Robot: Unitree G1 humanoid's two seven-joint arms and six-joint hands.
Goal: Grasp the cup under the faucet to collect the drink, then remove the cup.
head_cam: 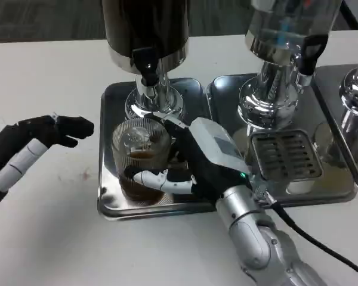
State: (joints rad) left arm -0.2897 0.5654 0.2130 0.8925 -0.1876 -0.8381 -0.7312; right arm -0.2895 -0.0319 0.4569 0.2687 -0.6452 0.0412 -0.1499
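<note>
A ribbed clear glass cup point(139, 156) holding brown drink stands on the left metal drip tray point(113, 104), just in front of the black faucet point(148, 67) of the dark dispenser. My right hand point(198, 159) wraps the cup from its right side, with the thumb across the front and fingers behind it. My left hand point(37, 143) hovers over the white table to the left of the tray, fingers loosely curled, holding nothing.
A second dispenser with clear liquid point(284, 36) stands on its own tray with a slotted grate point(283, 156) to the right. A third chrome base point(355, 95) sits at the far right. A black cable point(322, 241) trails from my right wrist.
</note>
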